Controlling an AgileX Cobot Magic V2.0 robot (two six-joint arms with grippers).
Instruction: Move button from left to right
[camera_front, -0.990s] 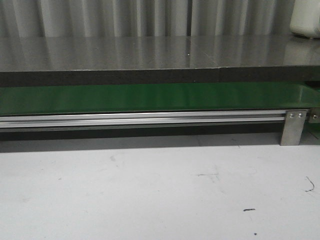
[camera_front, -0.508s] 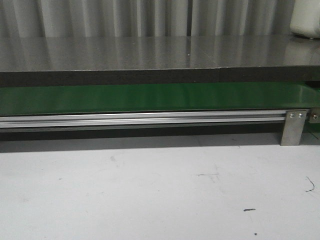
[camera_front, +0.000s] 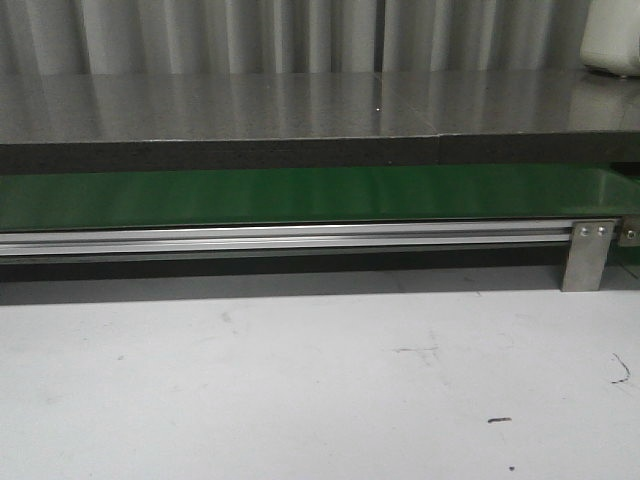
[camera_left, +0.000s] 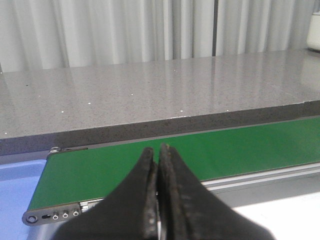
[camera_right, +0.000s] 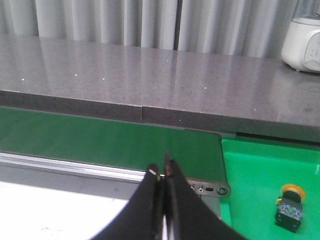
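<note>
The left end effector (camera_left: 158, 150) has its 2 black fingers pressed together with nothing between them, and it hangs over the near edge of the green conveyor belt (camera_left: 200, 150) close to the belt's left end, where a roller housing with small holes (camera_left: 52, 216) shows. Left of that end lies a pale blue surface (camera_left: 17, 190). The right end effector (camera_right: 162, 172) is likewise closed tight and empty, poised above the belt's right end by the aluminium rail (camera_right: 75, 167). Right of it, past the belt's end, sits a bright green tray (camera_right: 260, 175), and the button (camera_right: 290, 207) rests in it on its side, orange-yellow cap pointing far, well apart from both end effectors. Beyond the belt runs the grey speckled counter (camera_right: 125, 70), with a white appliance (camera_right: 302, 42) at its far right and pale curtains (camera_left: 100, 30) behind. In the front view neither end effector appears, only the belt, the rail and the white counter (camera_front: 300, 390) in the foreground.
</note>
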